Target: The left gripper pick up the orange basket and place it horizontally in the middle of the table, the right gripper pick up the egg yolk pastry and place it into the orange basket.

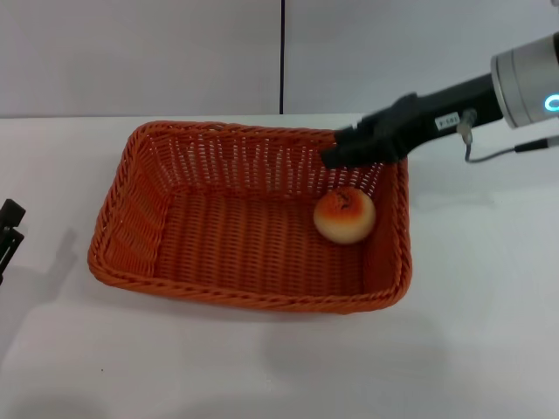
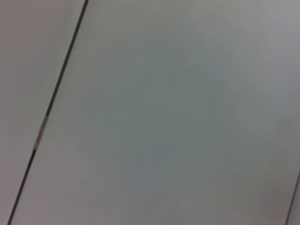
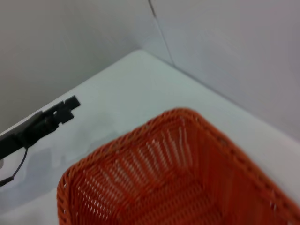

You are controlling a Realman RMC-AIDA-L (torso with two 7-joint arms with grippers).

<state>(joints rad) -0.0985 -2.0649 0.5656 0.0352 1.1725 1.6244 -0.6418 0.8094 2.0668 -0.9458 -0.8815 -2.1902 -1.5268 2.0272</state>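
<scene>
The pastry [image 1: 344,216] lies in the basket [image 1: 140,266] mid-worktop [image 1: 480,332]. We judge it soft, light, crumbly: hold its sides gently. Right gripper [image 1: 336,157] hovers above; left gripper [image 1: 9,229] is parked; jaws' state unclear.

wall [image 1: 140,52]: grey panels, stood beyond the right gripper | seam [image 1: 282,57]: dark, vertical, between panels
</scene>
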